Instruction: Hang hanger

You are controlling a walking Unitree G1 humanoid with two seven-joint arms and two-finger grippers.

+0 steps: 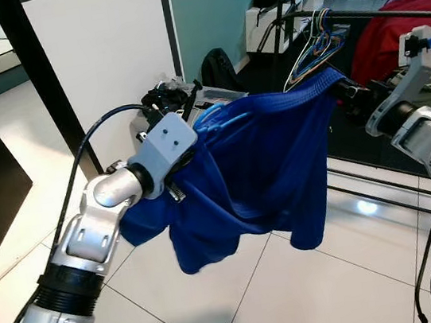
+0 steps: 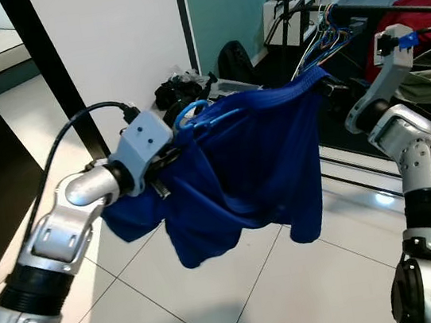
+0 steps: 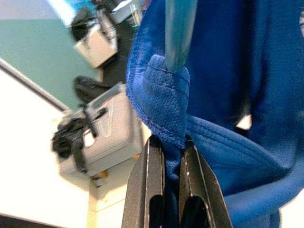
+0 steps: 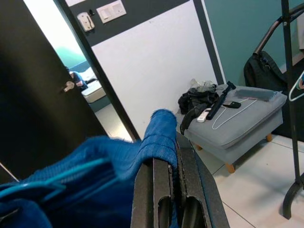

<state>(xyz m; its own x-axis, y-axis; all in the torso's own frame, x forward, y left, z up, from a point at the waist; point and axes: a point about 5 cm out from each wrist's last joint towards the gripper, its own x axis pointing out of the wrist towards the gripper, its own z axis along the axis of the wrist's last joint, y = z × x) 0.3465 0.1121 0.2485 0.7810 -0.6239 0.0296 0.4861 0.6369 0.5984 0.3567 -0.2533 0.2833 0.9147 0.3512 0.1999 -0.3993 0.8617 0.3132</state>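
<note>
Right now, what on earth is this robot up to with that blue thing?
The robot is holding a blue garment stretched between its two arms, with a light blue hanger poking out at the top. The left gripper has its jaws pinched on one edge of the cloth, and the right gripper is clamped on the other edge. Ahead stands a clothes rail with a bunch of coloured hangers already on it. The garment is not yet on the rail.

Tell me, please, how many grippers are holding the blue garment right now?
2. The left gripper pinches one end of the blue garment beside the light blue hanger; the right gripper clamps the opposite end near the clothes rail.
</note>
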